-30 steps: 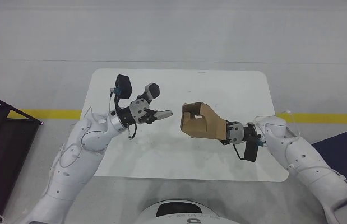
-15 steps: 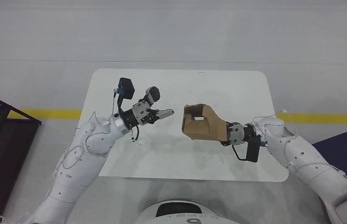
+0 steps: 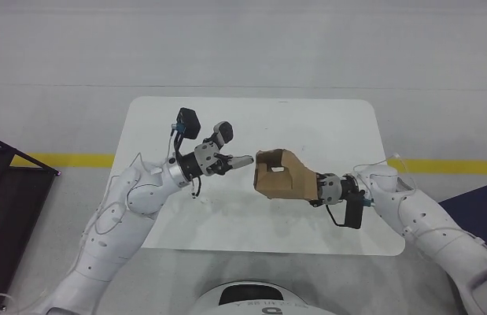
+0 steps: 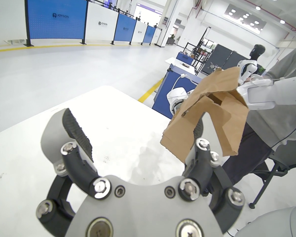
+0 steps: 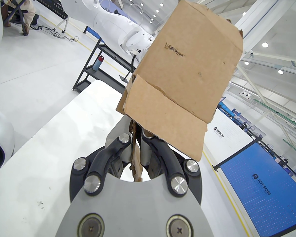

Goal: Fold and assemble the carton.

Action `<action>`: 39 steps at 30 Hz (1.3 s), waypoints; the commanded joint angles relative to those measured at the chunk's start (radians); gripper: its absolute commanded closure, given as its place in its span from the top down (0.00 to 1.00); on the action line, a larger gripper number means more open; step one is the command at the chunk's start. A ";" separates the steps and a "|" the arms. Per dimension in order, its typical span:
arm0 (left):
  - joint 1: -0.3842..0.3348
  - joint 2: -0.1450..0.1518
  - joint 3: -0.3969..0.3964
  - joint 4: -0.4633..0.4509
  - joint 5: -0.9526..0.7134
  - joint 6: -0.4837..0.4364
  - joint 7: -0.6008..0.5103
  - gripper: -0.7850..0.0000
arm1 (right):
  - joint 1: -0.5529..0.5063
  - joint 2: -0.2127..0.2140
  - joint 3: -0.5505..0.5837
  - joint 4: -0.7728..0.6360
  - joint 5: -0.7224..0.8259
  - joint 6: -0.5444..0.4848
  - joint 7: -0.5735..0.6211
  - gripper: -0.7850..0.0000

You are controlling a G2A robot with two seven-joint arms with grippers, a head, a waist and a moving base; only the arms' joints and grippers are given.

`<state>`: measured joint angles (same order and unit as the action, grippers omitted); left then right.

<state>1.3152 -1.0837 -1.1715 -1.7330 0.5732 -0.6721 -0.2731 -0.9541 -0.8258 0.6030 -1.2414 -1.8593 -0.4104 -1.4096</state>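
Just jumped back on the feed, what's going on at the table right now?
The right gripper is shut on a flap of the brown carton, holding it in the air above the white table. The carton is partly folded, with loose flaps at its far end. The left gripper is open at that end, one finger by a flap; whether it presses on it is unclear.

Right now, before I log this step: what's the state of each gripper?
Left gripper: open, gripping nothing.
Right gripper: closed on the brown cardboard carton.
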 commanded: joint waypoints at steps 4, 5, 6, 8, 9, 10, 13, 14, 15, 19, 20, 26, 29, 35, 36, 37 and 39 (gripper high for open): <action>-0.008 -0.003 0.017 0.003 0.008 0.001 -0.006 1.00 | 0.004 -0.001 -0.005 0.002 0.007 -0.006 0.006 0.00; -0.011 -0.004 0.020 0.005 0.008 0.001 -0.007 1.00 | 0.005 -0.001 -0.006 0.003 0.008 -0.006 0.006 0.00; -0.014 -0.005 0.024 0.006 0.007 0.000 -0.007 1.00 | 0.007 -0.001 -0.006 0.002 0.008 -0.006 0.006 0.00; -0.021 -0.006 0.032 0.008 0.009 0.000 -0.014 1.00 | 0.010 -0.001 -0.008 0.003 0.008 -0.008 0.008 0.00; -0.025 -0.007 0.037 0.008 0.007 -0.001 -0.014 1.00 | 0.011 -0.001 -0.010 0.003 0.007 -0.009 0.009 0.00; -0.029 -0.008 0.041 0.008 0.007 -0.002 -0.016 1.00 | 0.013 -0.001 -0.011 0.004 0.006 -0.010 0.010 0.00; -0.040 -0.011 0.054 0.010 0.006 -0.005 -0.022 1.00 | 0.018 -0.002 -0.014 0.007 0.004 -0.013 0.013 0.00; -0.043 -0.012 0.059 0.012 0.005 -0.006 -0.026 1.00 | 0.019 -0.002 -0.016 0.009 0.004 -0.014 0.014 0.00; -0.048 -0.012 0.063 0.013 0.009 -0.006 -0.034 1.00 | 0.019 -0.002 -0.017 0.011 0.005 -0.015 0.015 0.00; -0.063 -0.015 0.076 0.021 0.014 -0.004 -0.046 1.00 | 0.024 -0.003 -0.021 0.018 0.006 -0.022 0.022 0.00; -0.065 -0.016 0.079 0.023 0.013 -0.003 -0.047 1.00 | 0.025 -0.004 -0.022 0.019 0.006 -0.023 0.023 0.00; -0.079 -0.019 0.090 0.038 0.003 0.008 -0.064 1.00 | 0.032 -0.005 -0.027 0.024 0.007 -0.024 0.024 0.00; -0.081 -0.020 0.092 0.044 -0.003 0.009 -0.069 1.00 | 0.036 -0.006 -0.031 0.026 0.006 -0.025 0.025 0.00; -0.065 -0.014 0.055 0.051 -0.068 -0.044 -0.046 1.00 | 0.042 -0.009 -0.037 0.032 0.009 -0.022 0.022 0.00; -0.060 -0.011 0.040 0.052 -0.074 -0.054 -0.043 1.00 | 0.043 -0.009 -0.038 0.034 0.010 -0.022 0.022 0.00; -0.054 -0.009 0.024 0.053 -0.079 -0.064 -0.040 1.00 | 0.045 -0.009 -0.038 0.035 0.010 -0.020 0.020 0.00; -0.041 -0.003 -0.006 0.057 -0.103 -0.078 -0.031 1.00 | 0.046 -0.009 -0.040 0.038 0.011 -0.019 0.019 0.00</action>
<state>1.2682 -1.0894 -1.1622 -1.6783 0.4820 -0.7451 -0.3082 -0.9087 -0.8348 0.5640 -1.2043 -1.8484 -0.4298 -1.3903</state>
